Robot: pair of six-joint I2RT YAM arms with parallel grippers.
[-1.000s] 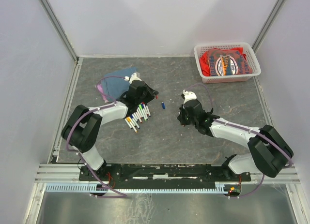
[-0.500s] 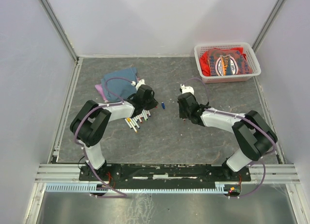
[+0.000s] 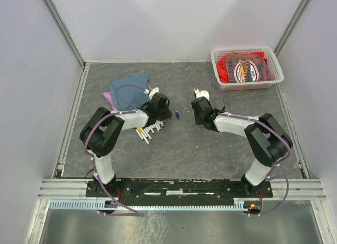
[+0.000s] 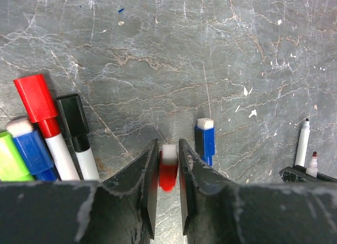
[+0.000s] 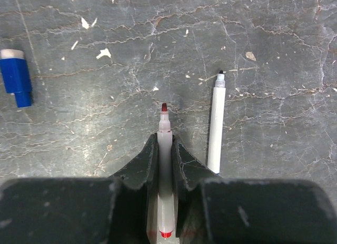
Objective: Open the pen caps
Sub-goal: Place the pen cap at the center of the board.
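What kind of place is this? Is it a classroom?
Probably a robot practice booth, not a classroom: plain walls box in a grey table, a left arm and right arm are bolted to a rail, with pens and a basket set out.

The stone-patterned surface (image 4: 210, 54) is dark grey, marbled with pale veins and white flecks. The short cylindrical plastic cap (image 4: 168, 175) at the black left tool (image 4: 167, 149) is red with a white end. The loose plastic cap (image 4: 205, 141) is blue with a white end. The thin marker pen barrel (image 5: 165, 165) at the black right tool (image 5: 164, 141) is white with a red tip. The loose pen barrel (image 5: 216, 128) is white with a black tip. The lattice plastic basket (image 3: 251, 85) is white. Its folded fabric (image 3: 245, 67) is red-orange and printed.
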